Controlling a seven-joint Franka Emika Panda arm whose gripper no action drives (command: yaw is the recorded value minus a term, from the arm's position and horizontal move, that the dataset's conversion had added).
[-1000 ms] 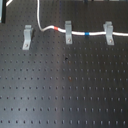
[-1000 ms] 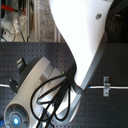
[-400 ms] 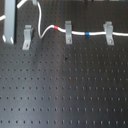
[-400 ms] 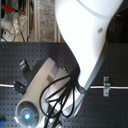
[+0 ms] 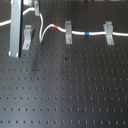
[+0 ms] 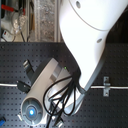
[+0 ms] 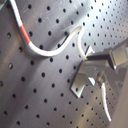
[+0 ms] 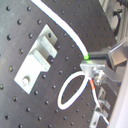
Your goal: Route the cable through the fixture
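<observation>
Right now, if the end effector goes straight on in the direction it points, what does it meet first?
The end effector, gripping the cable, would probably meet the black perforated board beside the first exterior view's leftmost fixture; depth is unclear, so maybe that fixture instead.

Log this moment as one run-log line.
tool: at left clip | cable: in middle clip, right clip | left clip: unrouted

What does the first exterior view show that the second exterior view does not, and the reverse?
Only the first exterior view shows three clips, including the middle clip, and the cable's red band and blue band. Only the second exterior view shows the arm's white body and its black hoses. Both show the perforated board, the cable and a clip.
</observation>
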